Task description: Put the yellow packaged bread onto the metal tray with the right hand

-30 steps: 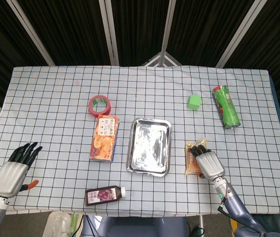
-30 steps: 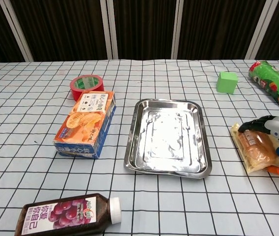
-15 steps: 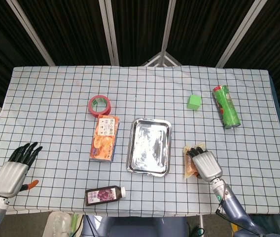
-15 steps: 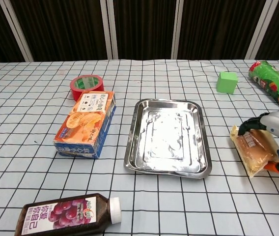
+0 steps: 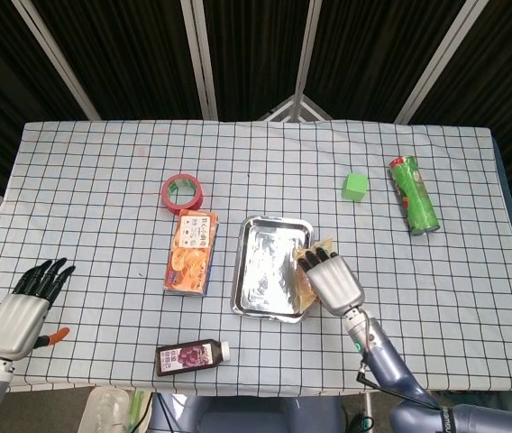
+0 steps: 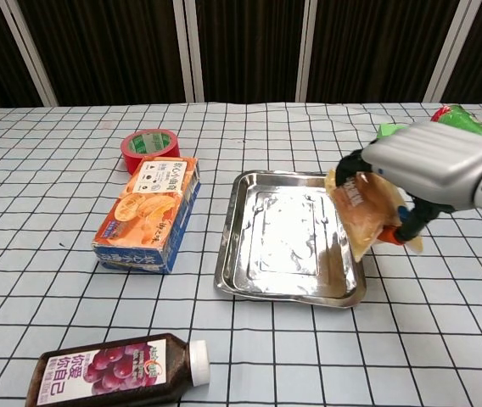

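Yellow packaged bread (image 5: 307,268) hangs in the right hand (image 5: 332,282) over the metal tray's (image 5: 265,275) right rim in the head view, apparently poised for lowering; the left hand (image 5: 23,311) rests spread and idle near the worktop's (image 5: 103,180) edge.

Chest view: the right hand (image 6: 428,165) grips the tilted bread (image 6: 364,208) above the tray (image 6: 288,237).

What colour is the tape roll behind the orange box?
Red with a green inner core: tape roll, clearest in the chest view.

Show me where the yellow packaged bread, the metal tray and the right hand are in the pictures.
yellow packaged bread (image 6: 361,212), chest view, front of the wrapper.
metal tray (image 6: 283,233), chest view, bare floor.
right hand (image 5: 332,280), head view, back of the hand.
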